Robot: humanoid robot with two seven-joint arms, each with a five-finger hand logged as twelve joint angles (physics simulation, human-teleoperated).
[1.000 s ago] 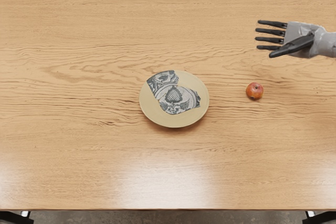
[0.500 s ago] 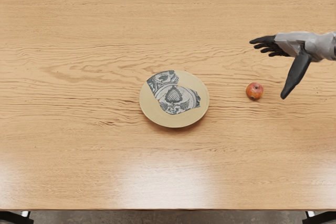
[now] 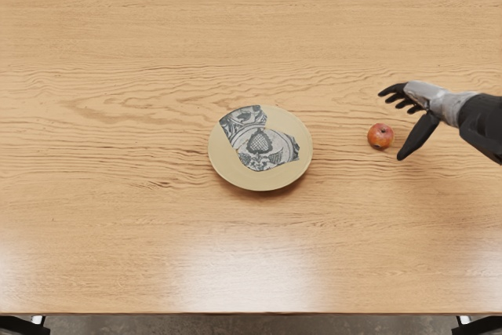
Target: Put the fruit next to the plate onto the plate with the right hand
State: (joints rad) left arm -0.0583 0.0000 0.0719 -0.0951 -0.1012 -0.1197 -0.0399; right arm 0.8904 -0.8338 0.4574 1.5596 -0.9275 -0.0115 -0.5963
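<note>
Right now the small round red-and-yellow apple sits on the light wooden table, toward its right edge, apart from the round tan patterned ceramic plate at the middle. The grey five-finger right hand hovers just beside the fruit on its right-edge side, fingers spread, thumb angled down, holding nothing. The apple lies plate-ward of the palm. Since half a second ago the hand has dropped closer; the apple has not moved.
</note>
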